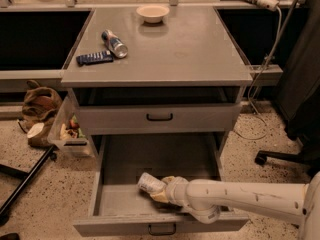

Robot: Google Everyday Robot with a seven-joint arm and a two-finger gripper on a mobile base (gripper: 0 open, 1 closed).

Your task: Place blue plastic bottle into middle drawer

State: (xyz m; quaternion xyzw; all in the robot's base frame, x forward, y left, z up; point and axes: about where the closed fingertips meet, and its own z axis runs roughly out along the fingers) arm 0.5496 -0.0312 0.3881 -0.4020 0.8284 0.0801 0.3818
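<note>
The blue plastic bottle (149, 183) lies low inside the open middle drawer (125, 200), its pale end pointing left. My gripper (163, 190) reaches into the drawer from the right on a white arm (240, 198). It is opening around the bottle's right part, which its yellowish fingers (161, 195) hide. The bottle sits at or just above the grey drawer floor, near the front. The drawer's front panel with its black handle (161, 229) is just below the arm.
The shallower upper drawer front (157, 118) is shut above. On the cabinet top are a blue-and-silver can (114, 43), a flat dark blue packet (94, 58) and a bowl (153, 12). A bag (39, 109) and bin (70, 130) sit on the floor to the left, a chair base (280, 157) to the right.
</note>
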